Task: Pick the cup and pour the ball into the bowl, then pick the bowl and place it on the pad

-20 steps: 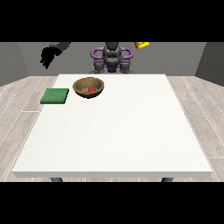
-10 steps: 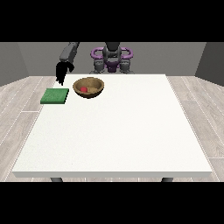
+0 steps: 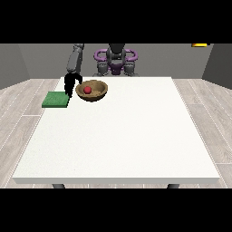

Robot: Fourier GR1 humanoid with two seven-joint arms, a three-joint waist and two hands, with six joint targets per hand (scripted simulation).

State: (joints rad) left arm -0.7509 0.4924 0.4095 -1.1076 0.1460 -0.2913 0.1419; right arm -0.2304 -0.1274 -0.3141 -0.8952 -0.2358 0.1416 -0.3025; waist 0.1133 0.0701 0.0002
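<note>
The white worktop (image 3: 118,136) carries, near its far edge at the view's left, a green pad (image 3: 55,99) lying flat and a wooden bowl (image 3: 92,91) just beside it with a red ball (image 3: 87,90) inside. The black hand (image 3: 69,84) at the view's left hangs between pad and bowl, close to the bowl's rim; whether its fingers are spread or curled, or touch the bowl, cannot be told. Something yellow (image 3: 200,45) is cut off at the top right, too little to identify, and the other hand is hidden.
</note>
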